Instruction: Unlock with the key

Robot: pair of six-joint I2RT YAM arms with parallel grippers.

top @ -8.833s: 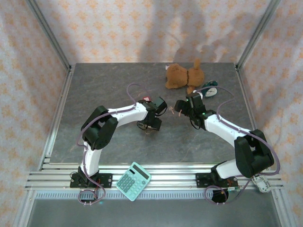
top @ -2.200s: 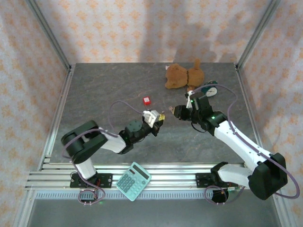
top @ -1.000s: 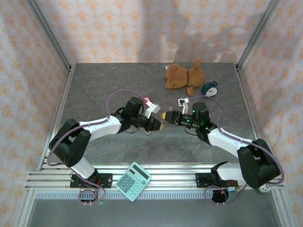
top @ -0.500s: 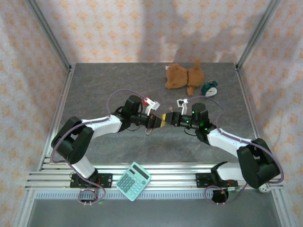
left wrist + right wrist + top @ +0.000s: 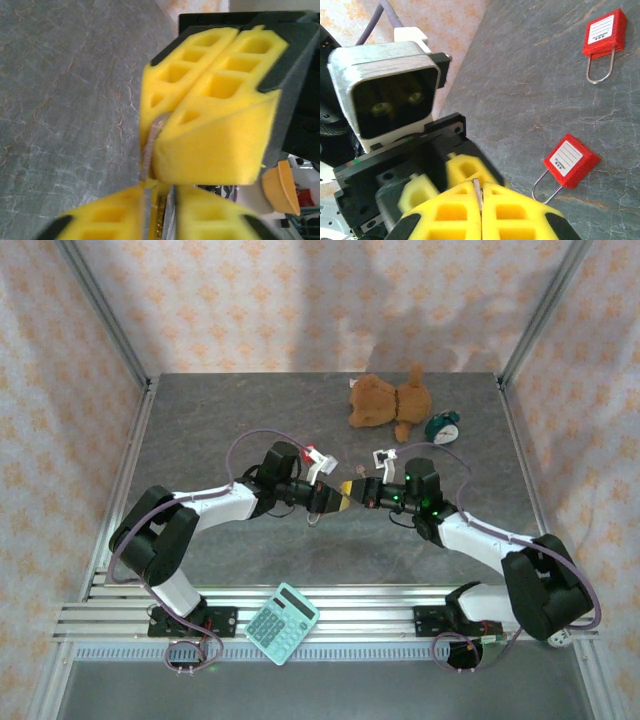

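Above the middle of the table my two grippers meet tip to tip. My right gripper (image 5: 480, 194) is shut on the key (image 5: 478, 189), a thin metal blade pinched between its yellow pads. My left gripper (image 5: 160, 212) faces it with its jaws slightly apart, open, and the key's brass end (image 5: 161, 220) sits in the gap. In the top view the left gripper (image 5: 335, 500) and the right gripper (image 5: 353, 489) touch noses. Two red padlocks (image 5: 571, 160) (image 5: 604, 31) lie on the table below, shackles shut.
A brown plush toy (image 5: 388, 400) and a small teal alarm clock (image 5: 443, 427) sit at the back right. A teal calculator (image 5: 282, 623) rests on the front rail. Wallpapered walls and metal posts enclose the grey table (image 5: 200, 430).
My right gripper's jaws have closed onto the key. The left gripper's jaws, shut on it moments ago, have parted. Both arms have moved up and across.
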